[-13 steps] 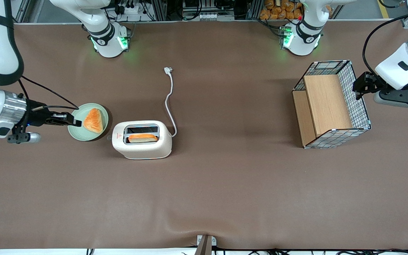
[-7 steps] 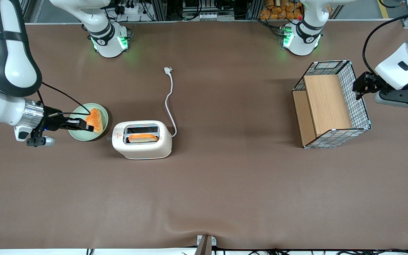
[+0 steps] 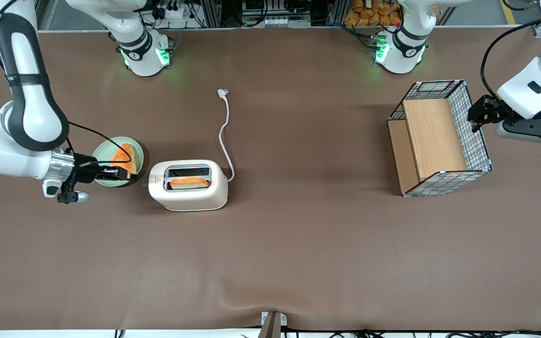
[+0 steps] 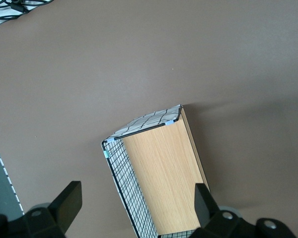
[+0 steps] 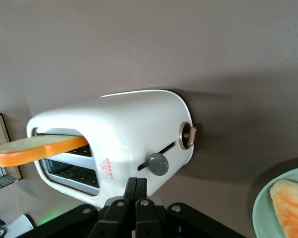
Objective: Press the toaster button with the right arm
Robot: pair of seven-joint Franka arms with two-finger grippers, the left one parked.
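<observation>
The cream-white toaster (image 3: 188, 193) stands on the brown table with a slice of toast (image 3: 189, 182) in the slot nearer the front camera. Its grey button (image 5: 158, 163) sticks out of the short end that faces the working arm, beside a copper-rimmed dial (image 5: 187, 135). My right gripper (image 3: 128, 176) is shut and empty. It hovers low over the green plate's edge, pointing at that short end and a short gap away from it. In the right wrist view the shut fingertips (image 5: 136, 180) sit just short of the button, slightly off its line. The toaster (image 5: 119, 129) takes up only part of that view.
A green plate (image 3: 101, 152) with a triangular piece of bread (image 3: 127, 154) lies under the gripper, beside the toaster. The white cord (image 3: 225, 136) runs from the toaster to its plug (image 3: 223, 94). A wire-and-wood basket (image 3: 439, 138) lies toward the parked arm's end.
The right arm has swung in toward the toaster. The gripper moved from the plate's outer edge across the plate to near the toaster's short end. The toaster has not moved.
</observation>
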